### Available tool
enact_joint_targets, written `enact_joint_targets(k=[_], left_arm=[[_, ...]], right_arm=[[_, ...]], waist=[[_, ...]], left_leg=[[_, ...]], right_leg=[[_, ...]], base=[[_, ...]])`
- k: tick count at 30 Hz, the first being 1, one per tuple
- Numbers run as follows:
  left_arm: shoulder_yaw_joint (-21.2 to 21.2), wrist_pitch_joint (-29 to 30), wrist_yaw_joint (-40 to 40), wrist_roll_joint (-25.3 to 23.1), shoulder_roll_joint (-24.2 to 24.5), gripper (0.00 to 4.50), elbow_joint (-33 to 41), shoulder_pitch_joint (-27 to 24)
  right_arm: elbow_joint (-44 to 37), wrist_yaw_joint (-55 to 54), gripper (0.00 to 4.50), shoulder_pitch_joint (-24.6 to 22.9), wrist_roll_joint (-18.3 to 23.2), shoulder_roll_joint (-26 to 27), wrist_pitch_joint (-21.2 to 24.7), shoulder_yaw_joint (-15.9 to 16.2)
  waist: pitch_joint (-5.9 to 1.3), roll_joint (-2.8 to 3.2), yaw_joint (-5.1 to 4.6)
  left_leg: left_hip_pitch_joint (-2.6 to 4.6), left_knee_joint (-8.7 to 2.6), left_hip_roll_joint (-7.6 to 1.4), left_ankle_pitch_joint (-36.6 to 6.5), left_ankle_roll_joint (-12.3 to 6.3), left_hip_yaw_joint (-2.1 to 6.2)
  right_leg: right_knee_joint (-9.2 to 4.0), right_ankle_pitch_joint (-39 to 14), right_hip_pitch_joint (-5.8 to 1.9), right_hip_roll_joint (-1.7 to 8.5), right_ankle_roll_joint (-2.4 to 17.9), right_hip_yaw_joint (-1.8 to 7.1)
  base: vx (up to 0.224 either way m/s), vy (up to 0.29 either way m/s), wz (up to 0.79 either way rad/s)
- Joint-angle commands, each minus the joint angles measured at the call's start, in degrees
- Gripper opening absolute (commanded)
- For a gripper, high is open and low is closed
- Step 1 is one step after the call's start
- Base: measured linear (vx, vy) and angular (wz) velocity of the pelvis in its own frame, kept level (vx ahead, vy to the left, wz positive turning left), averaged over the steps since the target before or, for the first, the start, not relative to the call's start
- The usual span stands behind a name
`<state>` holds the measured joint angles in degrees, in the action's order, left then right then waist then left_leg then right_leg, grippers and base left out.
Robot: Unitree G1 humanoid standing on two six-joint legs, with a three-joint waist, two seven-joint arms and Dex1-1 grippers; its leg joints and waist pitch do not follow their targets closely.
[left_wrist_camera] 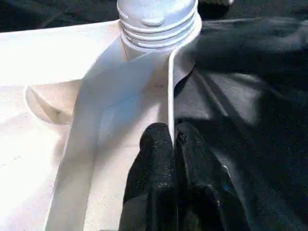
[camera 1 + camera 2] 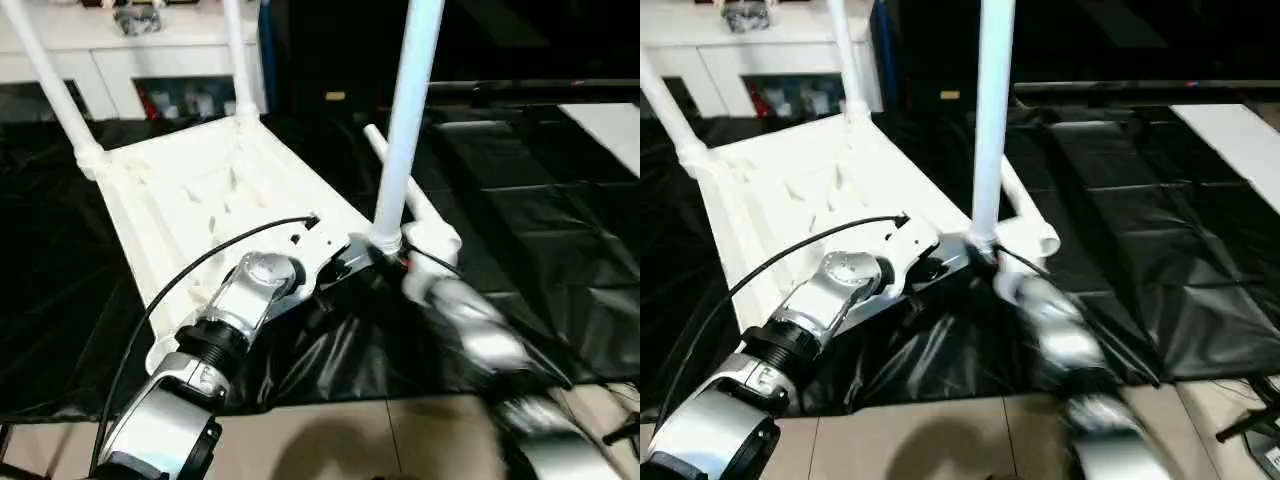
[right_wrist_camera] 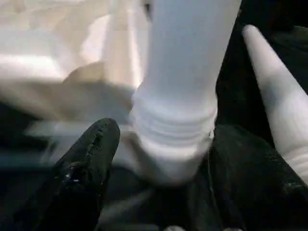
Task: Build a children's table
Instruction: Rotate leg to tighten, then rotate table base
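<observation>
- Lower left of the head view: the left claw [image 2: 335, 270] reaches in from the silver forearm to the near corner of the tabletop [image 2: 200, 190]; in its wrist view the two black fingers [image 1: 156, 159] are pinched tight together on the thin raised rim [image 1: 170, 96], just short of the ribbed base of the leg
- Lower right of the head view: the right claw [image 3: 159, 159] sits at the foot of the upright leg [image 2: 408, 110]; in its wrist view the black fingers stand wide apart on either side of the leg's ribbed end, and I cannot tell whether they press on it
- Middle of the frame: that leg rises nearly straight up out of the near corner socket [image 2: 385, 240], its long axis vertical, directly ahead of the right claw, the nearer arm to it
- Just right of the socket: a loose leg [image 2: 400, 175] lies flat on the black sheet [image 2: 530, 200], running away toward upper left
- Upper left: the upturned tabletop stretches away, with two more legs [image 2: 50, 70] standing in its far corners
- My guess: the next move is seating the upright leg fully
</observation>
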<state>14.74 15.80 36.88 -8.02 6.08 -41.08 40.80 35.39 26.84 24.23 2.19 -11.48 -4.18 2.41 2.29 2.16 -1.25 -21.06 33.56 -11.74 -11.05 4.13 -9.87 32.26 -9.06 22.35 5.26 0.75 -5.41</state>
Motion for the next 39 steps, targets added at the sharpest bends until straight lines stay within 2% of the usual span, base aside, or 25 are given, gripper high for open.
enact_joint_targets(k=[1, 2, 3, 4, 5, 6, 7, 8, 11, 14, 15, 16, 18, 19, 20, 21, 22, 23, 26, 28, 30, 31, 32, 36, 39], left_arm=[[-0.7, 0.5, -1.9, -1.0, 1.6, 0.00, -1.4, -1.5], [-1.2, -0.3, -1.5, -0.2, 1.6, 0.00, -0.7, -1.6], [-1.4, -1.1, -0.9, 0.4, 1.6, 0.00, -0.2, -1.7], [-1.7, -1.6, -0.2, 1.1, 1.6, 0.44, 0.5, -1.8], [-2.2, -1.0, 0.6, 2.0, 1.6, 0.55, 1.4, -1.9], [-2.8, -1.8, 1.4, 3.3, 1.9, 0.55, 3.4, -2.2], [-3.8, -1.8, 1.4, 4.2, 2.0, 0.61, 4.8, -2.3], [-4.5, -1.7, 1.2, 4.8, 2.0, 0.73, 5.9, -2.2], [-5.9, -1.9, -0.7, 4.7, 3.2, 0.73, 7.5, -1.5], [-9.1, -0.6, -2.8, 5.4, 5.0, 0.73, 8.9, -0.2], [-10.0, -0.3, -3.4, 5.5, 6.2, 0.73, 8.9, 0.3], [-11.0, 0.3, -4.4, 5.1, 8.3, 0.73, 8.6, 0.8], [-11.7, 0.7, -5.6, 4.2, 11.0, 0.73, 8.4, 1.1], [-12.1, 1.1, -6.6, 2.7, 14.4, 0.73, 7.8, 1.2], [-12.1, 1.5, -7.0, 1.9, 16.0, 0.73, 7.6, 1.0], [-12.9, 2.6, -8.1, 1.3, 18.1, 0.73, 7.3, 0.7], [-13.8, 4.1, -9.0, 0.9, 19.5, 0.58, 7.6, 0.3], [-14.4, 5.0, -9.6, 0.3, 21.2, 0.48, 7.8, -0.2], [-13.8, 4.7, -11.5, -2.9, 25.4, 0.36, 5.8, -1.5], [-13.5, 4.5, -12.4, -4.0, 26.8, 0.04, 4.1, -2.0], [-12.6, 4.4, -12.5, -4.8, 27.6, 0.00, 3.5, -2.6], [-12.4, 4.5, -12.7, -4.9, 27.8, 0.00, 3.4, -2.8], [-11.4, 5.0, -11.9, -4.9, 28.2, 0.00, 3.2, -3.6], [-8.9, 5.6, -8.9, -5.5, 28.1, 0.00, 2.2, -5.7], [-7.6, 5.6, -6.5, -5.9, 28.1, 0.00, 1.5, -6.4]], right_arm=[[-7.8, 4.9, 3.54, -2.8, 1.7, -2.5, 2.3, 1.1], [-11.0, 7.4, 3.54, -4.5, 3.0, -3.8, 3.6, 1.3], [-12.9, 8.8, 3.54, -5.4, 3.7, -4.6, 4.3, 1.5], [-15.0, 10.4, 3.66, -6.5, 4.5, -5.5, 5.2, 1.8], [-17.0, 11.9, 3.66, -7.3, 5.5, -6.4, 6.4, 2.0], [-19.2, 13.9, 3.66, -8.0, 6.4, -7.5, 8.2, 2.3], [-19.5, 14.4, 3.66, -7.9, 6.6, -7.7, 9.0, 2.6], [-19.5, 14.6, 3.66, -7.6, 6.6, -7.7, 9.5, 2.7], [-19.6, 14.4, 3.66, -6.9, 5.8, -7.3, 10.4, 3.2], [-19.7, 13.2, 3.66, -5.9, 4.5, -6.4, 12.0, 3.9], [-20.0, 13.1, 3.66, -5.5, 4.8, -6.0, 13.4, 4.2], [-19.4, 12.6, 3.66, -4.6, 4.6, -5.4, 15.2, 4.6], [-18.9, 12.0, 3.66, -3.6, 4.6, -4.9, 17.6, 5.1], [-17.3, 11.3, 3.66, -2.2, 4.1, -3.9, 18.4, 5.6], [-16.5, 11.0, 3.66, -1.7, 4.0, -3.6, 18.5, 5.9], [-14.7, 10.3, 3.66, -0.5, 3.5, -2.7, 18.5, 6.2], [-13.4, 9.7, 3.66, 0.4, 3.1, -2.1, 18.4, 6.4], [-12.0, 9.0, 3.66, 1.5, 2.7, -1.4, 18.8, 6.6], [-7.2, 6.1, 3.66, 4.5, 1.0, 0.4, 18.9, 6.9], [-4.3, 4.3, 3.49, 6.2, 0.4, 1.3, 18.7, 6.4], [-2.5, 3.0, 3.39, 7.4, 0.1, 1.7, 19.1, 6.1], [-1.8, 2.5, 3.29, 7.9, 0.0, 1.9, 19.3, 6.0], [0.3, 0.9, 3.20, 9.3, -0.3, 2.4, 19.6, 5.7], [5.3, -1.4, 2.91, 12.1, -1.5, 3.4, 17.1, 5.7], [6.9, -1.6, 2.78, 12.7, -1.7, 3.9, 16.1, 5.8]], waist=[[-3.65, -0.61, 0.53], [-3.66, -0.54, 0.64], [-4.02, -0.35, 0.83], [-4.08, -0.49, 0.87], [-4.08, -0.47, 0.87], [-4.08, 0.59, 1.00], [-3.91, 0.64, 0.85], [-3.89, 0.28, 0.69], [-3.58, 0.28, 0.85], [-3.04, 0.63, 0.73], [-3.03, 1.26, 0.82], [-3.02, 1.13, 0.70], [-3.08, 1.20, 0.66], [-3.24, 0.56, 0.62], [-3.36, 1.14, 0.41], [-3.36, 1.39, 0.30], [-3.45, 1.84, 0.29], [-3.54, 1.58, 0.18], [-3.62, 1.80, 0.34], [-3.74, 1.69, 0.82], [-3.70, 1.75, 1.24], [-3.66, 1.19, 1.20], [-3.60, 1.53, 1.59], [-3.29, 1.33, 1.68], [-3.15, 1.53, 1.63]], left_leg=[[-0.54, -3.94, -1.10, -11.0, -6.58, 0.28], [-0.50, -3.82, -1.04, -9.9, -7.32, 0.21], [-0.51, -3.42, -1.04, -7.1, -8.84, 0.14], [-0.76, -3.30, -1.02, -5.0, -10.13, 0.16], [-0.75, -3.22, -1.02, -4.6, -10.56, 0.09], [-0.59, -3.13, -1.07, -4.4, -11.14, 0.17], [-0.53, -3.15, -1.20, -5.3, -11.11, 0.09], [-0.52, -3.20, -1.19, -5.8, -10.96, 0.02], [-0.39, -3.30, -1.30, -8.7, -9.01, -0.03], [-0.14, -3.67, -1.11, -13.0, -5.81, 0.05], [0.08, -3.72, -1.14, -13.5, -5.26, 0.13], [0.19, -3.71, -1.04, -14.2, -4.59, 0.13], [0.01, -3.73, -0.92, -13.4, -4.14, 0.26], [-0.10, -3.64, -0.93, -12.0, -4.20, 0.27], [-0.29, -3.62, -0.93, -10.5, -4.05, 0.41], [-0.33, -3.60, -0.93, -9.9, -4.00, 0.46], [0.02, -3.42, -0.91, -9.2, -3.75, 0.38], [0.01, -3.36, -0.88, -8.3, -3.62, 0.35], [0.26, -3.23, -0.86, -6.4, -3.81, 0.22], [0.46, -3.09, -0.87, -5.1, -3.93, 0.12], [0.66, -3.12, -1.00, -5.5, -3.68, 0.04], [0.47, -3.20, -0.98, -5.6, -3.64, 0.03], [0.60, -3.24, -1.05, -6.4, -3.14, 0.00], [0.53, -3.46, -0.97, -10.8, -1.11, -0.02], [0.51, -3.57, -0.93, -13.0, -0.44, 0.10]], right_leg=[[-3.30, -12.2, -2.99, 2.92, 11.8, 2.22], [-3.19, -10.3, -3.10, 2.84, 12.2, 2.25], [-2.72, -5.3, -3.31, 2.82, 13.2, 2.32], [-2.24, -1.6, -3.29, 2.74, 14.5, 2.22], [-2.12, -0.9, -3.30, 2.79, 15.0, 2.22], [-2.03, -0.8, -3.15, 2.84, 15.6, 2.12], [-2.27, -1.7, -2.99, 2.70, 15.8, 2.09], [-2.39, -2.2, -3.07, 2.64, 16.0, 2.05], [-2.52, -6.8, -2.79, 2.58, 16.2, 2.19], [-3.08, -14.3, -2.52, 2.44, 13.5, 2.12], [-3.08, -15.0, -2.42, 2.46, 13.2, 2.13], [-3.10, -15.6, -2.36, 2.31, 12.7, 2.16], [-2.90, -14.7, -2.51, 2.30, 12.4, 2.16], [-2.57, -13.4, -2.57, 2.37, 12.5, 2.24], [-2.15, -11.6, -2.63, 2.42, 12.8, 2.26], [-2.10, -10.7, -2.71, 2.39, 12.8, 2.21], [-1.96, -8.9, -2.51, 2.32, 13.3, 2.23], [-1.59, -6.8, -2.55, 2.30, 14.3, 2.24], [-1.28, -3.7, -2.48, 2.19, 15.3, 2.26], [-1.01, -1.9, -2.45, 2.34, 15.8, 2.34], [-0.95, -2.5, -2.30, 2.45, 15.9, 2.42], [-0.94, -2.7, -2.39, 2.44, 16.0, 2.44], [-1.01, -4.0, -2.35, 2.62, 15.9, 2.50], [-1.37, -8.5, -2.17, 2.79, 15.0, 2.67], [-1.68, -11.2, -2.13, 2.87, 14.1, 2.73]], base=[[0.056, -0.019, -0.02], [0.056, -0.019, -0.02], [0.056, -0.017, 0.00], [0.000, 0.000, 0.00], [0.000, 0.000, 0.00], [0.000, 0.000, 0.00], [0.000, 0.000, 0.00], [0.000, 0.000, 0.00], [0.000, 0.000, 0.00], [0.000, 0.000, 0.00], [0.000, 0.000, 0.00], [0.000, 0.000, 0.00], [0.000, 0.000, 0.00], [0.000, 0.000, 0.00], [0.000, 0.000, 0.00], [0.000, 0.000, 0.00], [0.000, 0.000, 0.00], [0.000, 0.000, 0.00], [0.000, 0.000, 0.00], [0.000, 0.000, 0.00], [0.000, 0.000, 0.00], [0.000, 0.000, 0.00], [0.000, 0.000, 0.00], [0.000, 0.000, 0.00], [0.000, 0.000, 0.00]])
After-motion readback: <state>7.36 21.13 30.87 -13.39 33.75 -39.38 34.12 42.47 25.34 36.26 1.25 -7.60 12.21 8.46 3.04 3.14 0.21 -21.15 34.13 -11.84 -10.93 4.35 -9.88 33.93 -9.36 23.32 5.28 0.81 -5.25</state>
